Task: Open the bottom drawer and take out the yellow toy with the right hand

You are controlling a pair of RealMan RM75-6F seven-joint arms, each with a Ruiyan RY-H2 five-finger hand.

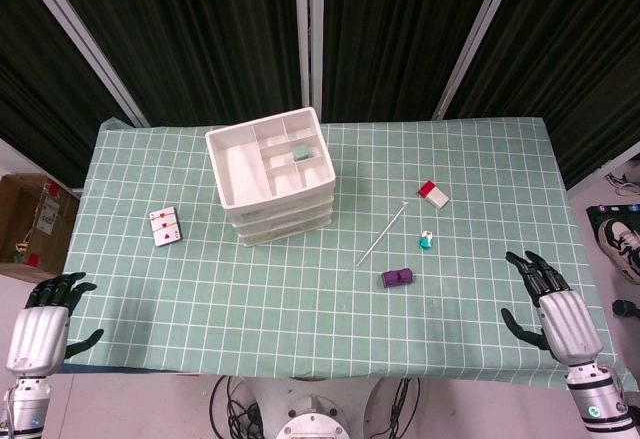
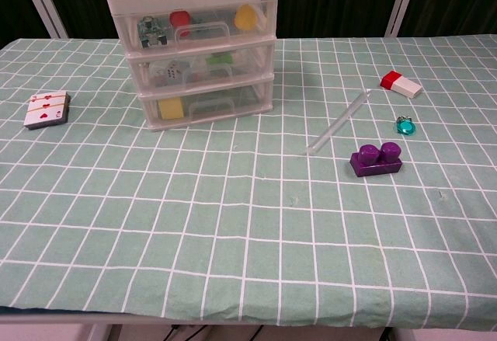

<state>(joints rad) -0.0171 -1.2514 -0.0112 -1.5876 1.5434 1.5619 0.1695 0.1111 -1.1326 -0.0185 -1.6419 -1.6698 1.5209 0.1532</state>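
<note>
**Yellow toy waits behind a closed drawer**

Yellow shows through the clear front of the bottom drawer, at its left end: that is the yellow toy, sealed in the white drawer unit. The right hand hovers at the counter edge, fingers spread, holding nothing. The left hand is parked opposite, also empty. Nothing has started; the handle comes first.

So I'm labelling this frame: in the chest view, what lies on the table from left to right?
Playing cards → drawer unit → clear stick → purple brick → red and white block.
</note>
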